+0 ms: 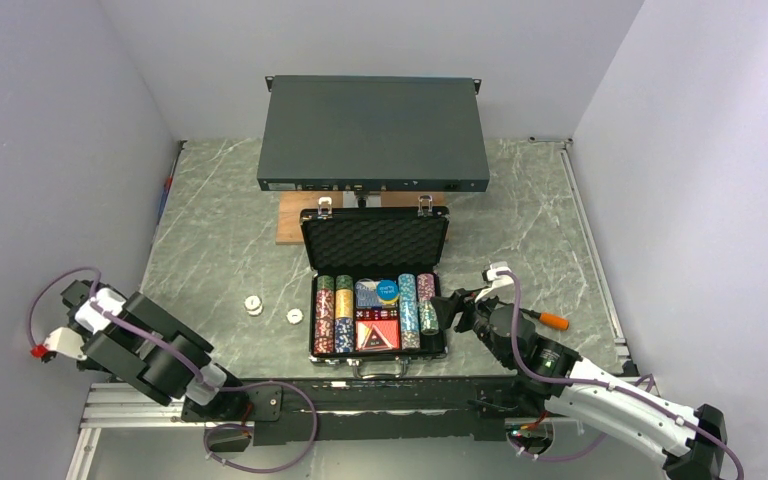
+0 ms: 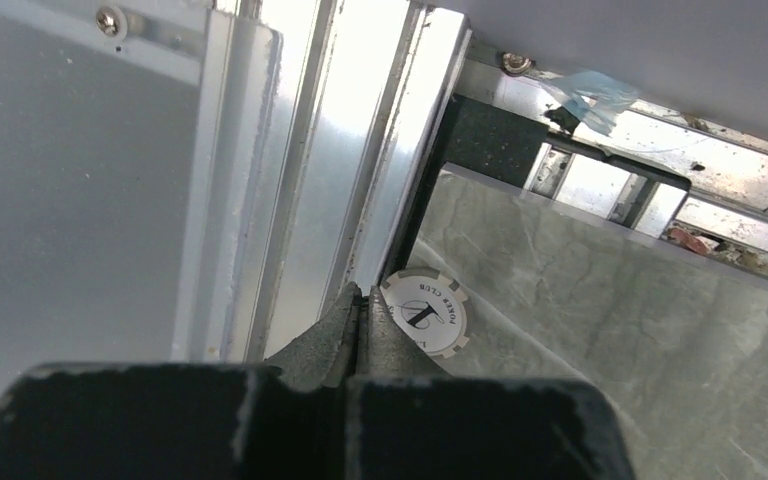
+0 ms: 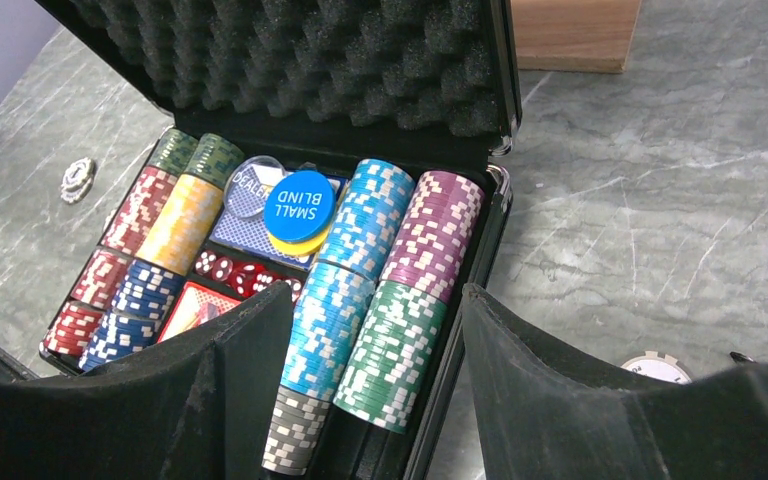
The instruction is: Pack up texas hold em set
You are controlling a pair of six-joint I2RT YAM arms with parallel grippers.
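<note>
"Right tool first: how does it stand?"

"Fingers wide apart and gripping nothing. It hangs over the right side of the open briefcase, straddling the blue and purple chip rows."

"And the left tool?"

"Pressed together with nothing between the fingers. In its wrist view a white chip lies flat just past the tips, at a corner of the table beside an aluminium rail. I cannot tell whether chip and finger touch."

"Where is the set?"

"Centre of the overhead frame, long axis running left to right, with the foam lid upright along the far edge. White discs lie on the table to its left, and a third disc is nearer the case. All of them are on the left arm's side. A stray chip shows at the lower right of the right wrist view, just beside that tool."

"Anything in the way?"

"A screwdriver lies right of the right arm. The rack box and a wooden board sit behind the lid. I judge the loose pieces go in first, and the right tool must clear before the lid can drop."
</note>
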